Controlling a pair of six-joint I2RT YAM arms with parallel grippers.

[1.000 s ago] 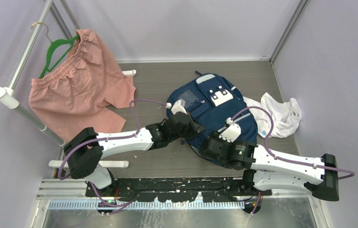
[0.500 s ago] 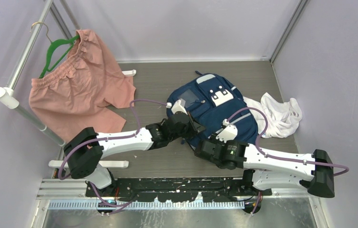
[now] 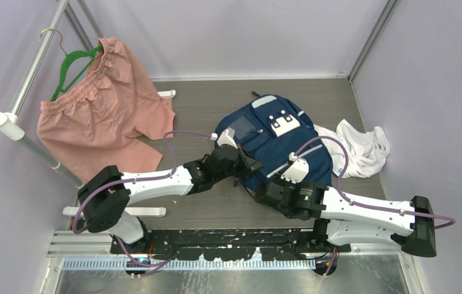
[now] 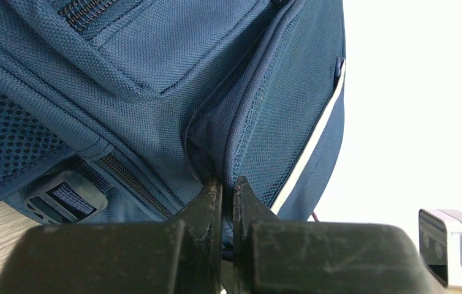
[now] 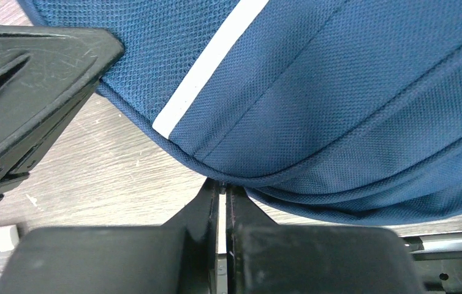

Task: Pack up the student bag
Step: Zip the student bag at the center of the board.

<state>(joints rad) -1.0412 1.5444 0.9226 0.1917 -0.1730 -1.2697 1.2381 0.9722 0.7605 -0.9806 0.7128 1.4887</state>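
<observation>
While pink shorts [image 3: 103, 104] hang in soft gathers from a green hanger [image 3: 72, 66] on a metal rail [image 3: 32, 67] at far left, the navy bag [image 3: 277, 138] lies flat on the grey wood-grain bench [image 3: 216, 98], right of centre, with its front pocket facing up.

The left gripper [image 4: 227, 184] meets the bag's left side. Its black fingers are pressed together, pinching a fold of cloth at a piped seam of the tightly woven body. Close up, the weave is coarse and ribbed, the mesh is finely dotted, a zip runs along a seam, and a flat plastic buckle [image 4: 63, 193] sits on a webbing strap low on the left. A thin white stripe follows the pocket's curved edge.

The right gripper [image 5: 222, 184] is at the bag's near edge, low over the bench. Its fingers are closed to a hairline gap, tips touching the rounded, piped hem. Whether any fabric is caught between them cannot be told. A broad white stripe slants across the fabric above.

A rumpled white cloth [image 3: 363, 147] lies against the bag's right side.
</observation>
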